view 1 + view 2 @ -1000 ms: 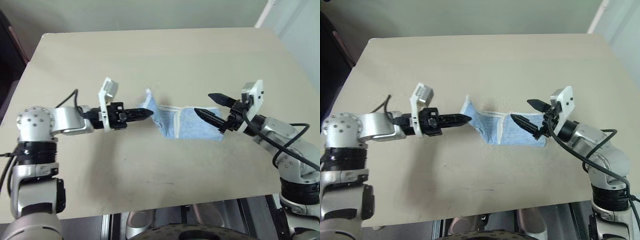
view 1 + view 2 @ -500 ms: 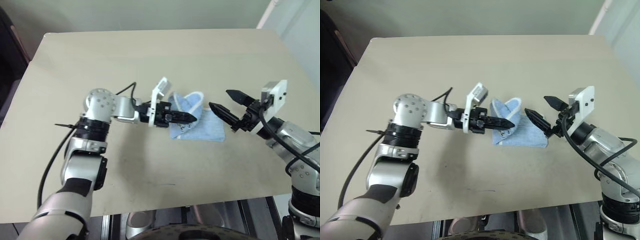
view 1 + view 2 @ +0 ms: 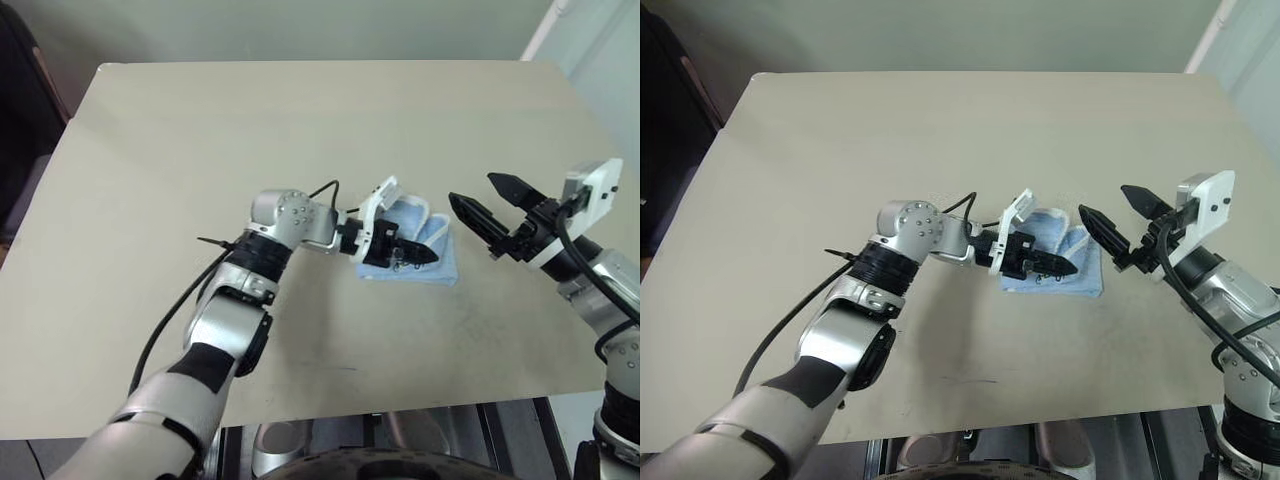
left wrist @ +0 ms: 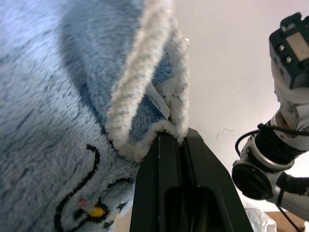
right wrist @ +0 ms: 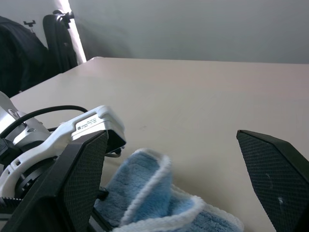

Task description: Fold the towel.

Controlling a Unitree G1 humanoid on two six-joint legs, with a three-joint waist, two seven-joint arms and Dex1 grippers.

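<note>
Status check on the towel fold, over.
Left gripper shut on towel edge, over the folded stack. Right gripper open, clear of cloth. Nothing in the way.

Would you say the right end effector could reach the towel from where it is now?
Probably yes: the right end effector is open beside the towel, with bare table between; the left end effector is shut on the towel.

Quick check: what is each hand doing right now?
Left hand: shut on the towel edge.
Right hand: open, holding nothing, beside the towel.
</note>
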